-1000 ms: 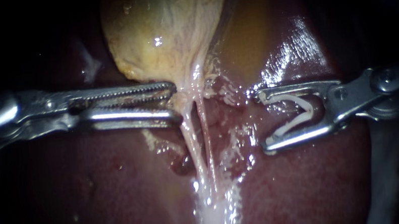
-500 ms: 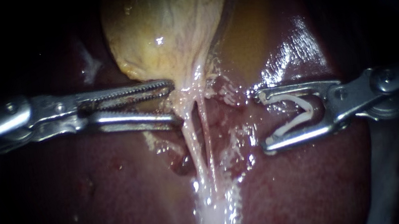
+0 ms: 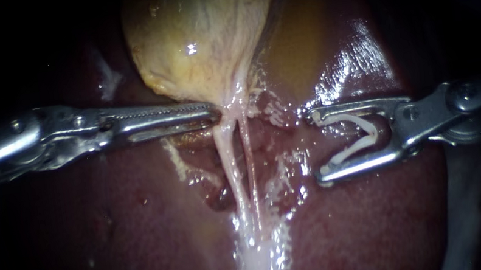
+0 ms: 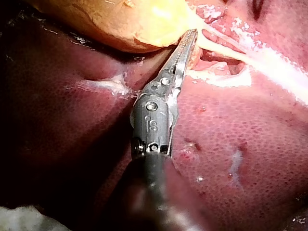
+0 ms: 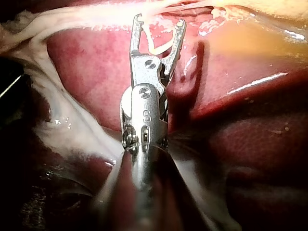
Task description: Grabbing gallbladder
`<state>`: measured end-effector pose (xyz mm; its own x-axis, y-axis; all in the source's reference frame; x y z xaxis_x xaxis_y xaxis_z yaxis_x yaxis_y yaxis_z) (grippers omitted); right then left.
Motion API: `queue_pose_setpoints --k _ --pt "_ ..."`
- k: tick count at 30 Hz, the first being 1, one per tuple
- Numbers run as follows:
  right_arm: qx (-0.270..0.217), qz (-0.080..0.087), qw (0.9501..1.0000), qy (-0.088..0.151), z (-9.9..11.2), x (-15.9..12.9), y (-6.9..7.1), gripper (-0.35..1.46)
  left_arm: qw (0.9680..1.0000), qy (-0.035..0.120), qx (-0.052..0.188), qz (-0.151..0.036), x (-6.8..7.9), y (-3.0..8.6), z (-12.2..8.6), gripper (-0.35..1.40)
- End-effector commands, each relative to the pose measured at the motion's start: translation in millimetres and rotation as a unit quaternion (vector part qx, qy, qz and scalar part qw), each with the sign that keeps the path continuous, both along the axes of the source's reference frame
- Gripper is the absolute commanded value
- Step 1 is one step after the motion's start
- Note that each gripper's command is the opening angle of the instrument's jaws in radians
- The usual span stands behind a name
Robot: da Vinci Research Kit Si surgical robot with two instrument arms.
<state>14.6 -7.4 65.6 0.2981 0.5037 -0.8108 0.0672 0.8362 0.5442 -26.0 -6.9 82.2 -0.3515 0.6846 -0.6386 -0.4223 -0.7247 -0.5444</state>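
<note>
Endoscope view alone shows both | left instrument [image 3: 213,112]: hand narrow, pinching gallbladder [image 3: 197,30] | right instrument [image 3: 315,144]: hand wide, holding clip [image 3: 368,135]

Glare on gallbladder [image 3: 198,36], dark edges

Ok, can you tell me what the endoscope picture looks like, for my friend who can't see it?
My left instrument has its jaws shut on the narrow bottom end of the yellowish gallbladder, which lies on the dark red liver. My right instrument, apart from it, holds a white clip between its jaws.
</note>
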Motion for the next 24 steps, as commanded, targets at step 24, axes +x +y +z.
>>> queue_pose_setpoints --k 24 --pt "0.000 0.000 1.0000 0.000 0.1 -0.1 0.1 0.50 0.9990 -0.024 0.038 0.004 1.9 -0.1 -9.2 -0.35"
